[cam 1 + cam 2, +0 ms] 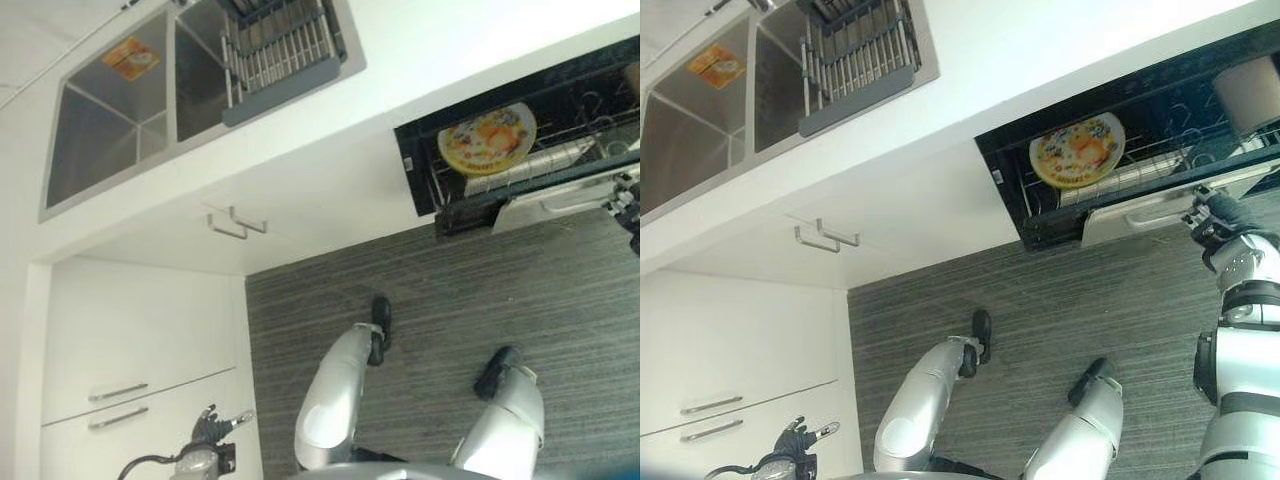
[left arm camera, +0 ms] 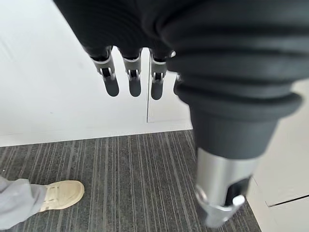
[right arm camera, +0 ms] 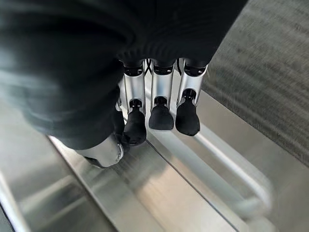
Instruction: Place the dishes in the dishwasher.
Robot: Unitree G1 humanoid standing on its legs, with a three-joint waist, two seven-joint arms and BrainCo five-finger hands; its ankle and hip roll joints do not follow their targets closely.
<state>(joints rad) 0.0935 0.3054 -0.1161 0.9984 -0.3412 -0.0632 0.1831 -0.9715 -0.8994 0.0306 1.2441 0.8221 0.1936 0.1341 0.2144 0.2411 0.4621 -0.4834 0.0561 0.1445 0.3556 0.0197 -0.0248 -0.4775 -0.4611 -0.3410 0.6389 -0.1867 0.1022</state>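
Dark-tipped fingers (image 3: 160,116) of the right hand (image 1: 1212,213) sit closest to the lens in the right wrist view, bent down onto the silver bar handle (image 3: 227,159) of the dishwasher drawer front (image 1: 1140,212), tips touching the bar; whether they wrap fully round it is hard to tell, since the ribbed cover hides the thumb. From the head, that hand meets the far end of the drawer front, and in the left eye view it is cut off at the frame's edge. Behind the front panel the dishwasher (image 1: 520,140) stands pulled open under the white counter (image 1: 330,130), its dark interior holding a yellow patterned plate (image 1: 487,138) upright in the wire rack (image 1: 520,170); other items deeper in the rack are too dim to name, though the right eye view catches a pale round object (image 1: 1248,92) at the rack's far corner. Along the counter's opposite end lies a double sink (image 1: 110,110) with a drying rack (image 1: 282,45) in one basin. The left hand (image 1: 208,432) hangs low beside the white cabinet drawers (image 1: 130,360), fingers straight and holding nothing; its wrist view also shows a person's pale shoe (image 2: 60,194) on the striped grey carpet (image 2: 130,183).
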